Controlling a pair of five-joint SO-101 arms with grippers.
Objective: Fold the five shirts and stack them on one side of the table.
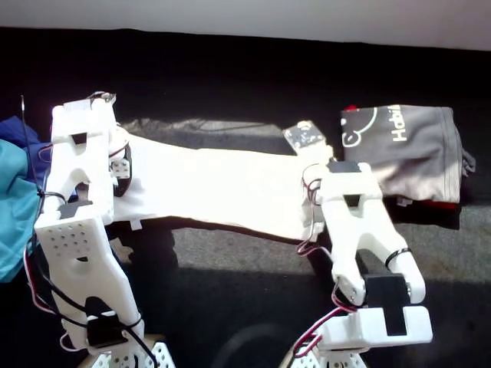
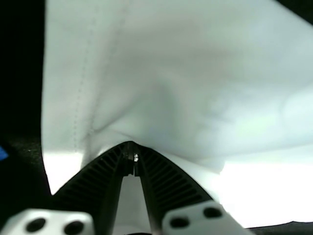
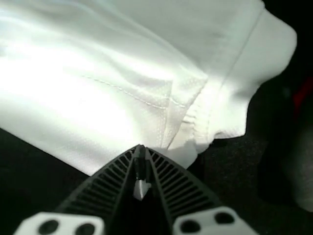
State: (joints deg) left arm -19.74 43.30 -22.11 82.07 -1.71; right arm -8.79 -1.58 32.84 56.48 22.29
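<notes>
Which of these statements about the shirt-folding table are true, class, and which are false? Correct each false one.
1. The white shirt lies stretched out between the two arms. True.
2. The left gripper is open and clear of the cloth. False: it is shut on the white shirt.
3. The right gripper pinches the white shirt's edge. True.
4. The folded grey shirt lies on top of the white shirt. False: it lies on the dark table, past the white shirt's end near the right arm.
5. The blue cloth lies beside the right arm. False: it is at the table's edge by the left arm.
</notes>
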